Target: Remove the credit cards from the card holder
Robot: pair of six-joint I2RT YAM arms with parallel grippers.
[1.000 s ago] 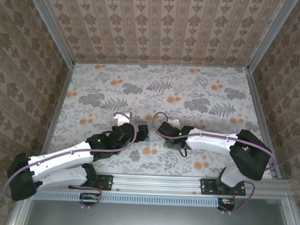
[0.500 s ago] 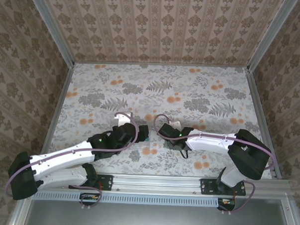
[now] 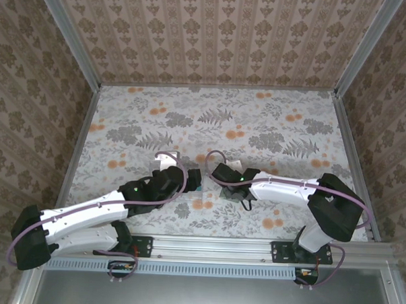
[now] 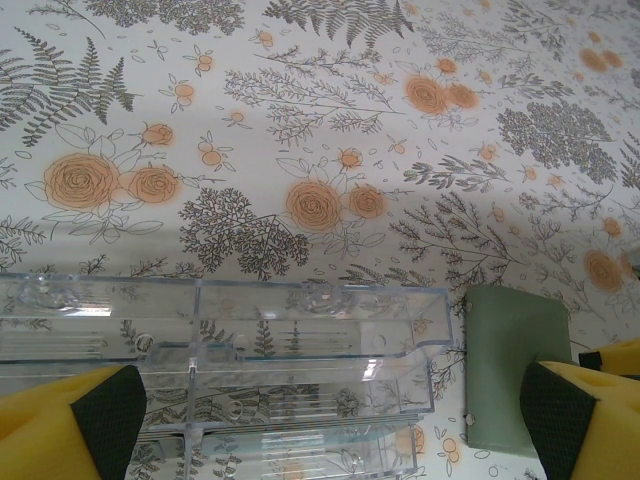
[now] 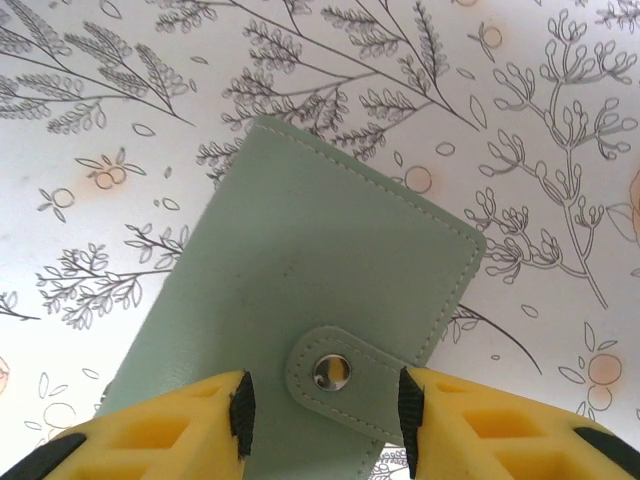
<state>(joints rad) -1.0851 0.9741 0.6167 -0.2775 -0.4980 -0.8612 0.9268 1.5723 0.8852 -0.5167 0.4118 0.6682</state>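
Straddling the snap tab (image 5: 333, 373) of the closed card holder (image 5: 320, 260) with our right gripper (image 5: 322, 402) half spread, we must next pinch and unsnap it.

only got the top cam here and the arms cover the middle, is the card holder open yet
observer: No. In the right wrist view the card holder lies closed on the table, its snap tab fastened.
operator: where's the right gripper on it
observer: The right gripper is partly open, with one finger on each side of that snap tab and not closed on it.
operator: and the left one
observer: The left gripper is wide open over a clear plastic tray that lies beside the card holder.
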